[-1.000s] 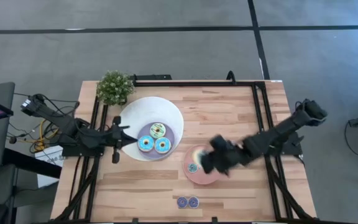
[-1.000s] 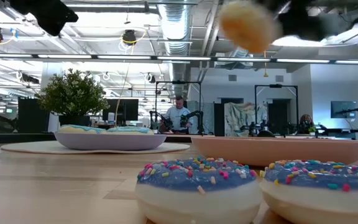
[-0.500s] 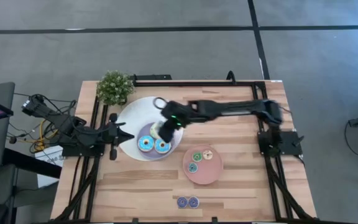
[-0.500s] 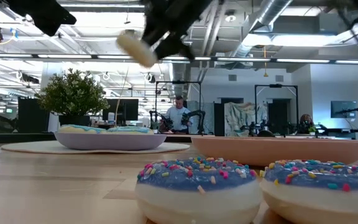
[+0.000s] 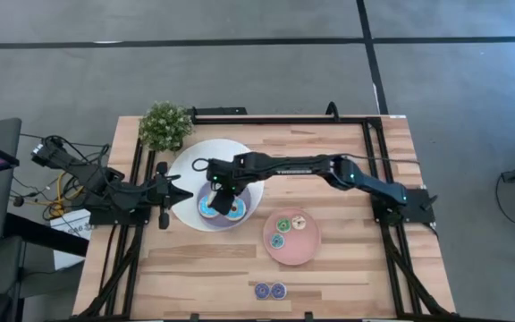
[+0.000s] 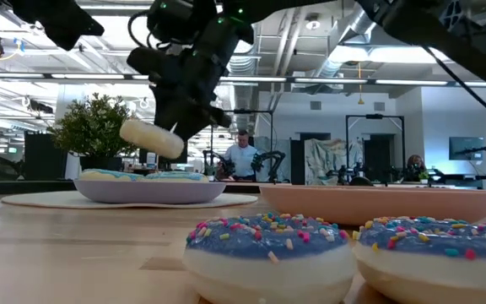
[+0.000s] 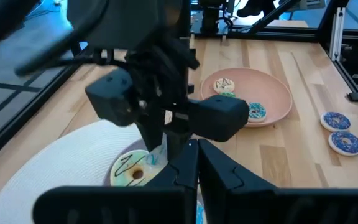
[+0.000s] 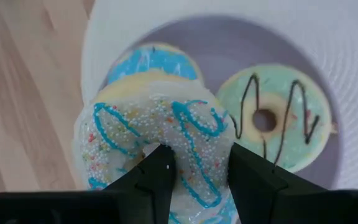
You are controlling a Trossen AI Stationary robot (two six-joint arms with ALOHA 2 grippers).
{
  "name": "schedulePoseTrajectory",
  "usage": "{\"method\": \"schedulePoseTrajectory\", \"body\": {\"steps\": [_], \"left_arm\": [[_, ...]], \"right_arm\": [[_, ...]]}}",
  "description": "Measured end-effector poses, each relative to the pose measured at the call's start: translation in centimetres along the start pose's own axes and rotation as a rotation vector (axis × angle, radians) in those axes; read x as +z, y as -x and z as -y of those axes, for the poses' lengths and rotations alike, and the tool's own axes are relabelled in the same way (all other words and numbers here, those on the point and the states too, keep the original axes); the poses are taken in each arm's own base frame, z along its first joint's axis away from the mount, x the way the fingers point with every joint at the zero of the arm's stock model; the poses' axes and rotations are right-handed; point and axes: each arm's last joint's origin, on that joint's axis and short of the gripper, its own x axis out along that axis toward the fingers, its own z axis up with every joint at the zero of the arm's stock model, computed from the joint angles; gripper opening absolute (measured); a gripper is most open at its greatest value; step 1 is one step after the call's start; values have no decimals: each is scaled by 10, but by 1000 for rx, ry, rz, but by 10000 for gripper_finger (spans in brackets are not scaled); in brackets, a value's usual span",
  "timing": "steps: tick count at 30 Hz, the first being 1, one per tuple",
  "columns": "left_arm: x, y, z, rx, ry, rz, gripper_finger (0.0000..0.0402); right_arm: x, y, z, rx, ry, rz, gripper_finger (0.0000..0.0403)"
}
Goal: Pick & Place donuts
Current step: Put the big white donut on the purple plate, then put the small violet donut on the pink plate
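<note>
Directly beneath the right claw (image 5: 221, 195) we find the lilac bowl (image 5: 242, 156); half a second ago this claw was farther from the bowl's middle and higher, and a second ago it was over the pink plate (image 5: 307, 249). It has since dropped low over the bowl's centre. The claw is clenched on a cream donut with blue drizzle (image 8: 157, 140), one finger (image 8: 153, 177) through the ring, the donut hanging tilted just above the bowl in the low view.

Below and beside the carried piece lie a blue donut (image 8: 148, 59) and a green donut with dark lines (image 8: 272, 121), already in the bowl. Away from the claw, the plate holds three more donuts, and two dark blue ones (image 5: 269, 291) sit near the table's front edge.

We judge the transfer from plate to bowl nearly done; only the release remains. The left claw (image 5: 172, 190) waits at the white mat's outer rim, fingers closed on nothing.
</note>
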Motion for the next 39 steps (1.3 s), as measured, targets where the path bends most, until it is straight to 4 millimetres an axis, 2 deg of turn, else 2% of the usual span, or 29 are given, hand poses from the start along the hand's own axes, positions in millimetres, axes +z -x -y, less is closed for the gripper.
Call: {"method": "schedulePoseTrajectory", "body": {"steps": [3, 16, 29, 34, 39], "left_arm": [[0, 0, 0, 0, 4, -1, 0], [-2, 0, 0, -8, 58, -20, 0], [-2, 0, 1, -52, 96, -35, 0], [-2, 0, 2, -61, 112, -39, 0], [-2, 0, 2, -68, 112, -41, 0]], "right_arm": [[-2, -8, 1, -1, -4, -19, 129], [-3, -16, 4, -34, -15, -16, 136], [-1, -16, 8, -38, -66, -13, 234], [-2, -10, 8, -45, -68, -24, 244], [1, 16, 8, -42, -73, -9, 244]]}}
